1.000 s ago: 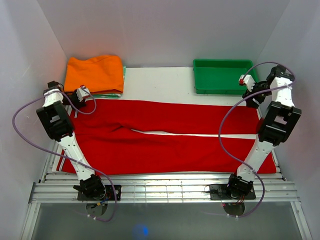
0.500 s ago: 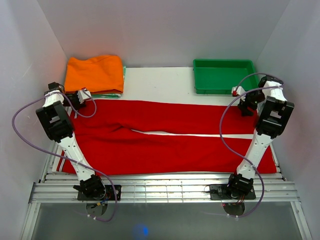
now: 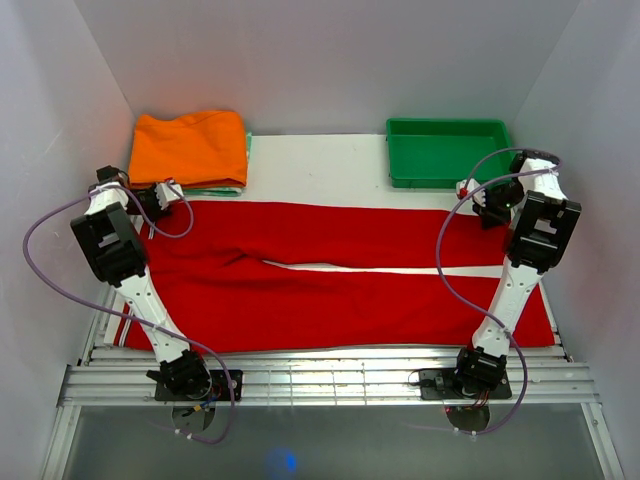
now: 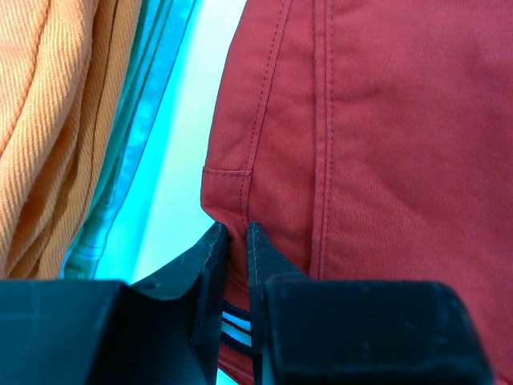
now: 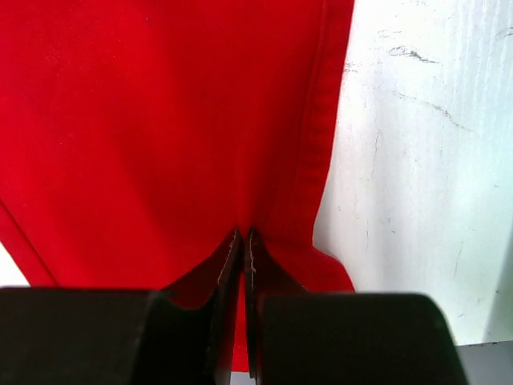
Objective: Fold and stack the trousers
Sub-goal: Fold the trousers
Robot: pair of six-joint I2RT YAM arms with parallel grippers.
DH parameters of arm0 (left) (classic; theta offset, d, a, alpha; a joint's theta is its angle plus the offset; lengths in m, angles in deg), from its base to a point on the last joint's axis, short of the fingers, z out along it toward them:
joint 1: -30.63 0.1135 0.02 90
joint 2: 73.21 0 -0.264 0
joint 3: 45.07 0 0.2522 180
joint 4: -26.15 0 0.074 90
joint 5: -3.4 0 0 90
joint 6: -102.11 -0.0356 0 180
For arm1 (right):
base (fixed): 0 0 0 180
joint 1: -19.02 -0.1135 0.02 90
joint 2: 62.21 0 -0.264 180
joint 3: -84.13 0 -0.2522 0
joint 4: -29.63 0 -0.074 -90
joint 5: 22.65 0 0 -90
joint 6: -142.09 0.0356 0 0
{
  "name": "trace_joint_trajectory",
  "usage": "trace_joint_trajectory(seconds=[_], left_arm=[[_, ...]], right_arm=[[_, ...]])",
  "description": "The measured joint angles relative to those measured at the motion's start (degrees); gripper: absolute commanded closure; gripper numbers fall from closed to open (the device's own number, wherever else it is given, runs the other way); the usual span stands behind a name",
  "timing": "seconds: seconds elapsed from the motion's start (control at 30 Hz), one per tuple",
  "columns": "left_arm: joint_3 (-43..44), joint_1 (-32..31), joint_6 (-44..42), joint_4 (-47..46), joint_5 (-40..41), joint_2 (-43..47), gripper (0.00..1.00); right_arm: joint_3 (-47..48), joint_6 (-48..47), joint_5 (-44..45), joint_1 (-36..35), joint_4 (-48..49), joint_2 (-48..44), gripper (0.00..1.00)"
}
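Red trousers lie spread flat across the table, waistband at the left, leg ends at the right. My left gripper is shut on the far corner of the waistband, red cloth pinched between its black fingers. At the far right, my right gripper is shut on the hem of the far leg, the cloth puckered at its fingertips. A folded orange pair lies on a green garment at the back left.
A green tray stands at the back right, just beyond the right gripper. Bare white tabletop runs between the orange stack and the tray. White walls close in on both sides. A metal rail lines the near edge.
The right gripper came down and left onto the far leg's hem and closed on the cloth. The left arm held still with the waistband in its grip.
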Motion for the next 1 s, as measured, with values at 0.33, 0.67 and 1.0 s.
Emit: trace_joint_trajectory(seconds=[0.33,0.67,1.0], left_arm=[[-1.8,1.2,15.6,-7.4,-2.8,0.9,1.0],[-17.9,4.5,34.5,-27.6,-10.8,16.1,1.0],[-42.2,18.1,34.6,-35.2,-23.3,48.5,1.0]], right_arm=[[-0.6,7.6,-4.0,1.8,4.4,-1.6,0.92],[-10.0,13.6,-15.3,7.9,12.9,-22.0,0.92],[-39.7,0.2,-25.8,21.3,18.4,-49.6,0.92]])
